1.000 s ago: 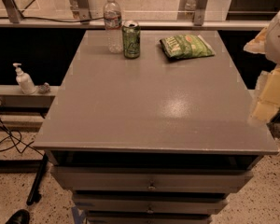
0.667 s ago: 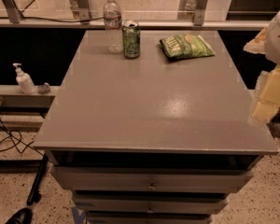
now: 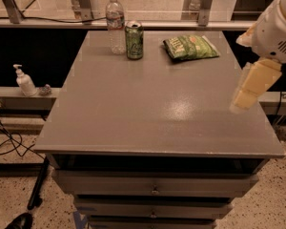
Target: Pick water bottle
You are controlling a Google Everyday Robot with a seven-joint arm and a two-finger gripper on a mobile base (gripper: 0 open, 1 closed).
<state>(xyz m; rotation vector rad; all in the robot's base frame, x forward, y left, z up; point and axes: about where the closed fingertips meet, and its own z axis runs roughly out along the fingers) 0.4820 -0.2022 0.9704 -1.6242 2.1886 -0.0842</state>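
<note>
**A:** Where is the bottle (image 3: 115,25)?

**B:** Upright at the far left corner of the table (image 3: 148,109). A green can (image 3: 134,40) stands just beside it, on its right as I face it. I can't say whether they touch. A snack bag (image 3: 190,47) lies further right.

**A:** And the gripper (image 3: 243,97)?

**B:** It hangs over the table's right edge, well apart from the bottle. It is open.

**A:** How should it reach?

**B:** I'd cross the bare tabletop diagonally, then close squarely on the bottle above the can's top. The bottle looks slim and tippy, so a nudge could topple it or the can.
</note>
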